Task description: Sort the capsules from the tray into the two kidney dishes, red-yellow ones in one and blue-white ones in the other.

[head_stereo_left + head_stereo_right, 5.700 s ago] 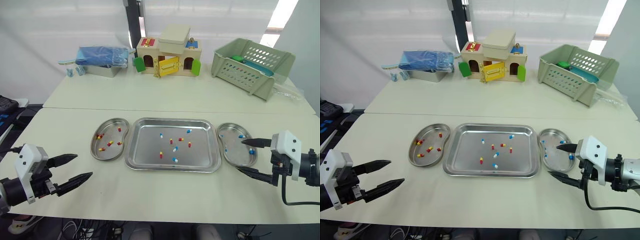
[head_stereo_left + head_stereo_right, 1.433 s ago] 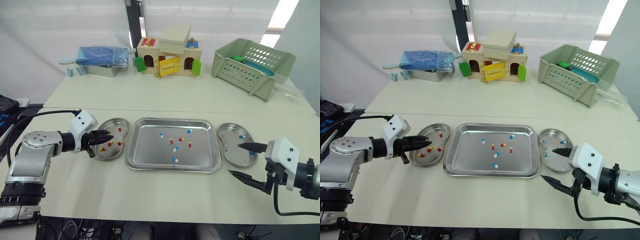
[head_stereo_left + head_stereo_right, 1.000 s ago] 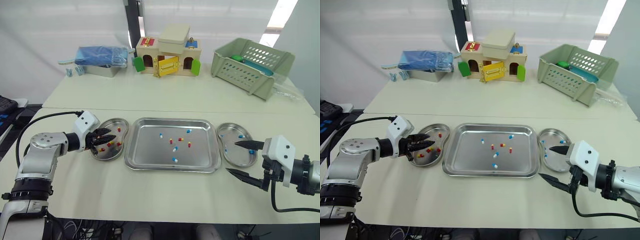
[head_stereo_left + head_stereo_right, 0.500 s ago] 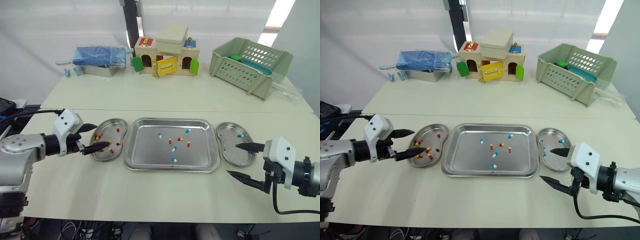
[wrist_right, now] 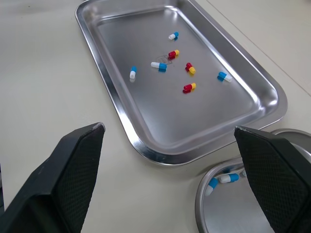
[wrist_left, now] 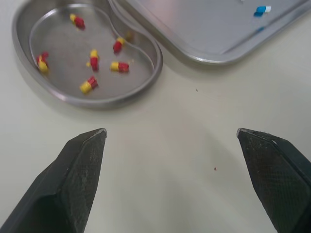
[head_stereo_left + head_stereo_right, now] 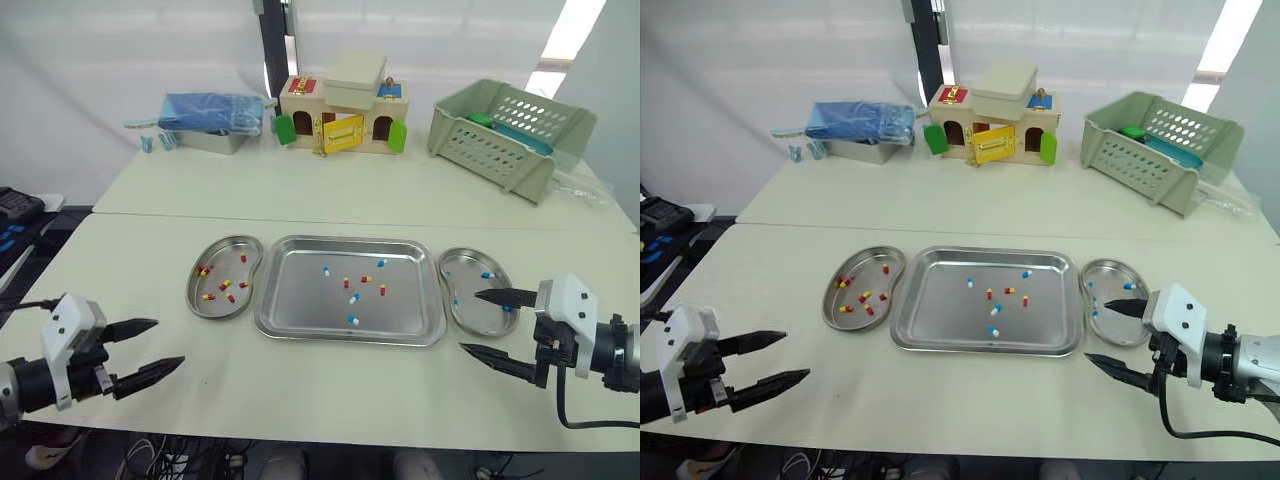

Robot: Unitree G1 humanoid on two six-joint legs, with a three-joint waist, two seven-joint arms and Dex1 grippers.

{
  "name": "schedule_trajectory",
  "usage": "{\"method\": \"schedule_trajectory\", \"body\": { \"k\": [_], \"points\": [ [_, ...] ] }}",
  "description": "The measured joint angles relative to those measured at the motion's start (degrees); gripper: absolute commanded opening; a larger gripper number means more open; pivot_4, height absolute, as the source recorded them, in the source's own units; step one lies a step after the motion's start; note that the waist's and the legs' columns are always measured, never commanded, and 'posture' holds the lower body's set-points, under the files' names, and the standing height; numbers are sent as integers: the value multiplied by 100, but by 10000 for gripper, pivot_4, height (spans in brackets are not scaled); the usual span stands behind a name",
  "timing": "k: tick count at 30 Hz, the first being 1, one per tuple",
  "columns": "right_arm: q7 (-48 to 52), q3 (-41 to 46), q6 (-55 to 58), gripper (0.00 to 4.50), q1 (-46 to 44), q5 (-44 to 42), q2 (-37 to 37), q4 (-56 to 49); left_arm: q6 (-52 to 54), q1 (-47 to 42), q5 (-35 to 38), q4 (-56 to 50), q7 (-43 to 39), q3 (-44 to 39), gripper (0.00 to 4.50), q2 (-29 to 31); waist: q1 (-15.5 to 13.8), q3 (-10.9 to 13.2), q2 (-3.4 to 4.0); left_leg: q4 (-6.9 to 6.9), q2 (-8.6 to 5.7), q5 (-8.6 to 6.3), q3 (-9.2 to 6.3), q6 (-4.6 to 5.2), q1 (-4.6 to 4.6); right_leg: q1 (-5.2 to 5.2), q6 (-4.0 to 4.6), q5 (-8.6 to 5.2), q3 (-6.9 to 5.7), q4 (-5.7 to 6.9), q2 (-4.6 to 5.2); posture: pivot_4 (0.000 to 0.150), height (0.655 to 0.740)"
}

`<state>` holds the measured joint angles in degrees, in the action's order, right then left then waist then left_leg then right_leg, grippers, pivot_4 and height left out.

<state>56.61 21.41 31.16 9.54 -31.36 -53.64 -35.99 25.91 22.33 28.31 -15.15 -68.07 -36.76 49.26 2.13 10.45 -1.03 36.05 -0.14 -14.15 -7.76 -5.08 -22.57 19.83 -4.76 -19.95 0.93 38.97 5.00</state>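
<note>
The steel tray (image 7: 345, 339) lies mid-table and holds several loose capsules, among them red-yellow ones (image 7: 366, 278) and blue-white ones (image 7: 352, 298). Several red-yellow capsules (image 7: 225, 284) lie in the left kidney dish (image 7: 192, 290). A few blue-white capsules (image 7: 487, 274) are in the right kidney dish (image 7: 470, 327). My left gripper (image 7: 170, 342) hovers open and empty near the table's front left, well short of the left dish (image 6: 146, 73). By the front edge of the right dish (image 5: 204, 204) my right gripper (image 7: 469, 320) stands open, nothing between its fingers.
Along the table's far side stand a blue bundle on a metal box (image 7: 208, 112), a wooden toy house (image 7: 343, 104) and a green plastic basket (image 7: 510, 125). Bare tabletop (image 7: 320, 385) stretches between the two grippers in front of the tray.
My left gripper has pulled back from over the left dish to the front left, open. The left dish holds one more red-yellow capsule than at the start. The right gripper has barely moved.
</note>
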Motion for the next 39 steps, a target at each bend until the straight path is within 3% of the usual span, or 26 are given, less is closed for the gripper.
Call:
{"method": "schedule_trajectory", "body": {
  "k": [15,23,30,39],
  "points": [
    [217,-221,-203,45000,-315,134,-131,290,-408,-29,-9,-322,384,131,44588,-230,-16,0,0,0,0,0,0,0,3,-1,0,0,1,2,0,1500,7400],
    [162,-1444,144,45000,-2485,99,-27,722,-88,-114,446,-1436,848,23,44588,-250,73,0,1,-2,4,0,-2,-1,5,-1,1,0,-1,1,-3,1500,7400],
    [-29,-3321,423,45000,-4634,825,1235,1935,100,-21,620,-2076,1259,-72,44588,-383,145,1,3,-3,5,1,-3,-2,-1,17,2,0,2,8,-5,1500,7400],
    [-426,-4464,209,45000,-5984,1919,2996,4111,35,606,609,-2364,1506,-298,44588,-753,131,0,2,-1,4,14,-4,-24,-20,38,3,1,2,11,-5,1500,7400]
  ]
}}
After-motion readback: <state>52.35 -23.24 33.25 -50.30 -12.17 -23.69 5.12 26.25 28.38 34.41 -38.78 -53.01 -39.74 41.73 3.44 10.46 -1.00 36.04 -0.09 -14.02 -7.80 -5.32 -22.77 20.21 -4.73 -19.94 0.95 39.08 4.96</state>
